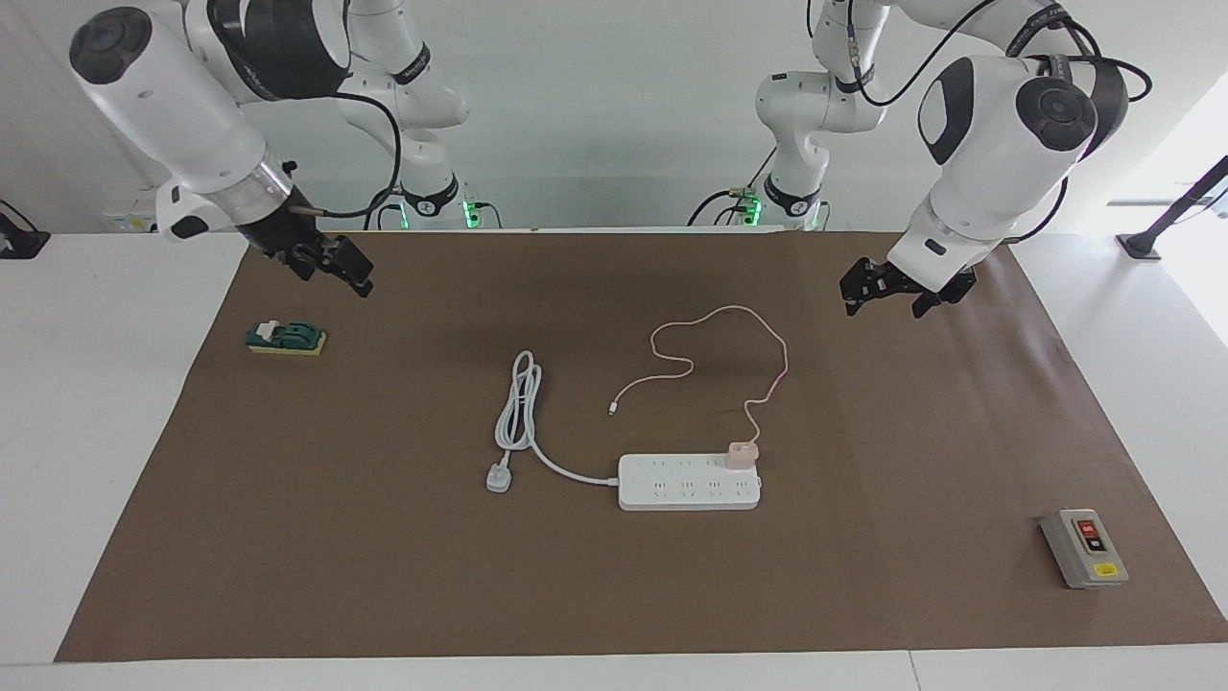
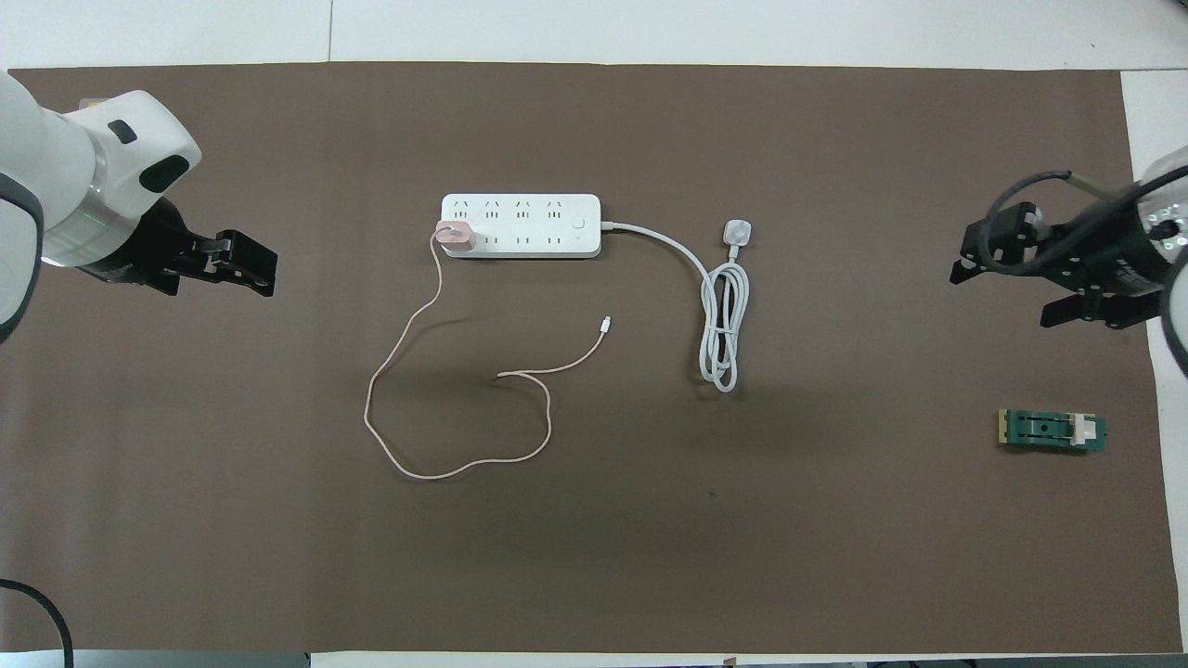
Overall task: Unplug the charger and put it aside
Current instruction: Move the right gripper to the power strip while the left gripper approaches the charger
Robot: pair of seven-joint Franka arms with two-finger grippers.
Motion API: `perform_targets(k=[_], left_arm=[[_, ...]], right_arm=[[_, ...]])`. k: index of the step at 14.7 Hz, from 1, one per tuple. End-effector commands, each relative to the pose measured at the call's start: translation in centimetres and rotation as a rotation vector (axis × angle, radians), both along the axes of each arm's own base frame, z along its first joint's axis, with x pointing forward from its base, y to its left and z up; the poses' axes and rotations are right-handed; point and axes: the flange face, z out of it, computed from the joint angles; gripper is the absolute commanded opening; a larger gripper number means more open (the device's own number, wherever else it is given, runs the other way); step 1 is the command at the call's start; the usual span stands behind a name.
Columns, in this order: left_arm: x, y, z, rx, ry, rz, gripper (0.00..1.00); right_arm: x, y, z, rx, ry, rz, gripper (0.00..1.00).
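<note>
**Charger Still Plugged In, Both Arms Held Off**

Pictured at mid-table: a pale pink charger (image 1: 742, 455) seated in an end socket of the white power strip (image 1: 689, 483), at the strip's end toward the left arm and in the socket row nearer the robots. Trailing from it, a thin pink cable (image 1: 715, 345) looping over the brown mat (image 1: 384, 576) toward the robots, its free connector lying loose on the mat. Running from the strip's other end, a bundled white cord (image 1: 519, 408) with its plug resting flat (unconnected to anything).

Poised above the mat toward its own end of the table, the left gripper (image 1: 887, 293), fingers parted and holding nothing. Likewise raised and waiting at the other end, the right gripper (image 1: 331, 267), jaws apart and holding nothing, high over the mat near a small green device (image 1: 286, 338). Also on the mat, toward the left arm's end and farthest from the robots: a grey switch box (image 1: 1083, 548) with red and black buttons.
</note>
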Motion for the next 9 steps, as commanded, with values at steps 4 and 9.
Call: perform_targets(k=[4,9], left_arm=[[2.1,1.7,-1.3,0.006,0.010,0.146,1.00],[2.8,1.7,-1.4,0.003,-0.015,0.154,1.00]], right_arm=[[3.7,7.1,-6.1,0.102,0.061,-0.300,1.00],[5.7,12.5,-9.5,0.213,0.119,-0.522,1.00]])
